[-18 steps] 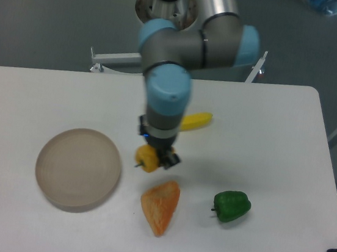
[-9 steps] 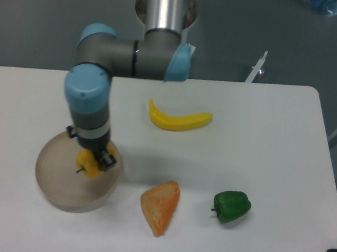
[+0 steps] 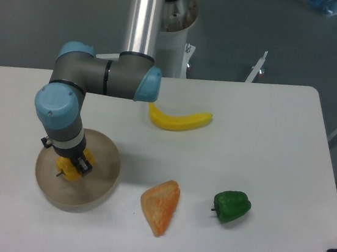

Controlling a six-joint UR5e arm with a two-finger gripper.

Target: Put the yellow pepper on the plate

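Note:
The yellow pepper (image 3: 68,168) is small and yellow-orange with a short dark stem pointing left. My gripper (image 3: 72,164) is shut on it and holds it over the left-middle of the plate (image 3: 102,173), low above or on its surface; I cannot tell whether the pepper touches it. The plate is round, beige-grey and shallow, at the left front of the white table. My wrist hides part of the pepper and the back of the plate.
A yellow banana (image 3: 179,119) lies at mid-table behind. An orange wedge-shaped toy (image 3: 160,206) lies right of the plate. A green pepper (image 3: 230,206) lies further right. The arm's mast (image 3: 146,19) rises behind the table.
My gripper has carried the yellow pepper leftward from beside the orange wedge to over the plate, then further left and lower over it.

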